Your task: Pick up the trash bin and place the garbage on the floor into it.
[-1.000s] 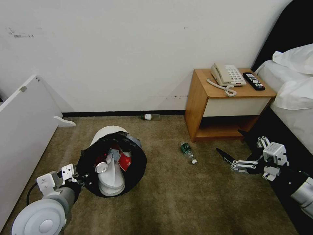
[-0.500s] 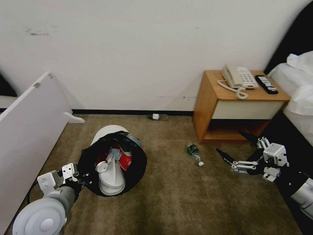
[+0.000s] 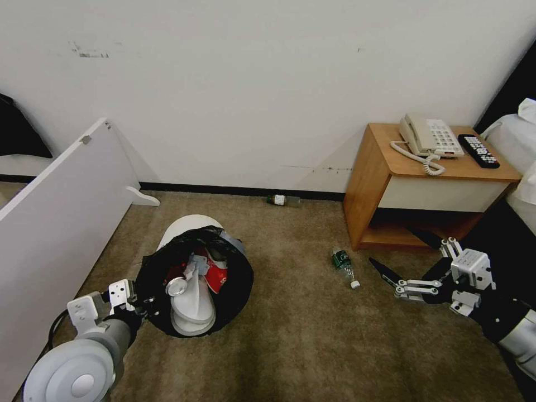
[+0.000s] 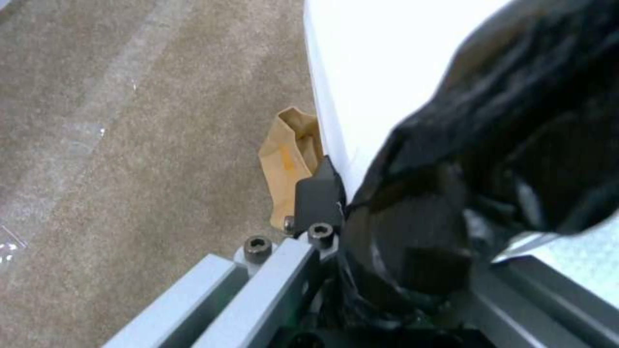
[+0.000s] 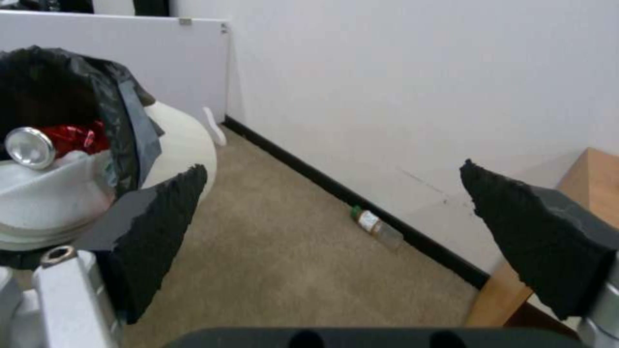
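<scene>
Above the floor point(image 3: 312, 335) your left end effector point(image 3: 146, 304) grips the trash bin point(image 3: 192, 279) rim, while the right end effector point(image 3: 406, 262), spread empty, must reach the nearby bottle point(image 3: 342, 263).

A wooden nightstand point(image 3: 385, 167) stands against the white wall point(image 3: 251, 84) at the far right. On its top sit a cream telephone point(image 3: 430, 135) with a coiled cord and, just to the right of it, a black remote control point(image 3: 478, 151). White bedding point(image 3: 516, 139) shows at the right edge. A white panel point(image 3: 61, 190) leans at the left, running from near to far
</scene>
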